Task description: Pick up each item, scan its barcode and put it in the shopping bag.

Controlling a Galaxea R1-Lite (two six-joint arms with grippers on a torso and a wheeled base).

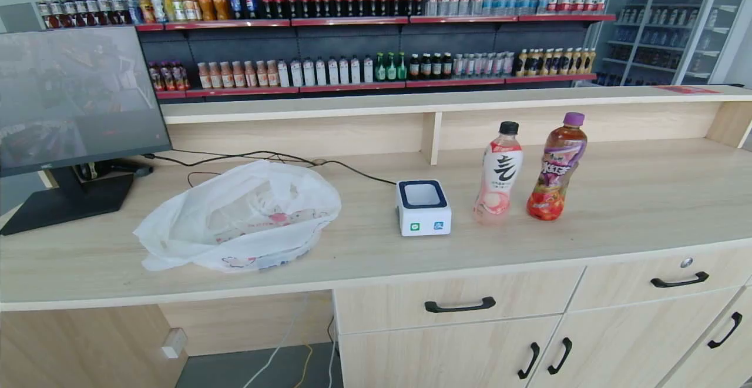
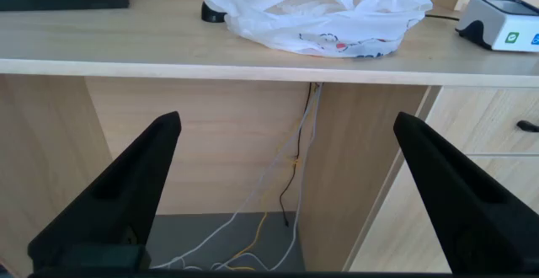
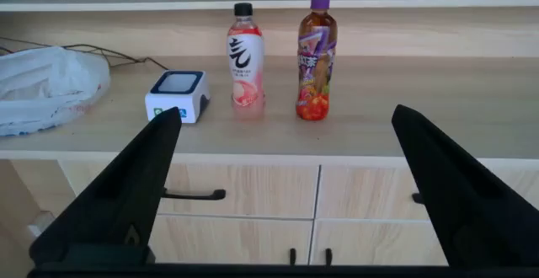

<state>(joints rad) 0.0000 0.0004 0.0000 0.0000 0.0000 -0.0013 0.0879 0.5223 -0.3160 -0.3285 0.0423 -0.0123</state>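
Evidently the task stands at its very start: both bottles stand upright and untouched on the pale wooden tabletop [image 1: 646, 200]. The clear pink-labelled bottle with a black cap [image 1: 498, 173] is just beside the small white box-shaped scanner with a dark-rimmed window [image 1: 423, 207]. The reddish-brown bottle with a purple cap [image 1: 557, 167] stands near it, on the side away from the scanner. The left pincer [image 2: 286, 120] and the right pincer [image 3: 286, 112] are both spread wide and hold nothing, the left about level with the tabletop, the right above it. The next move likely calls for the right arm to reach forward, close around the pink-labelled bottle's body and turn its label to the scanner window. The crumpled white plastic shopping bag [image 1: 241, 223] lies slumped on the scanner's other side; whether anything is inside cannot be told.
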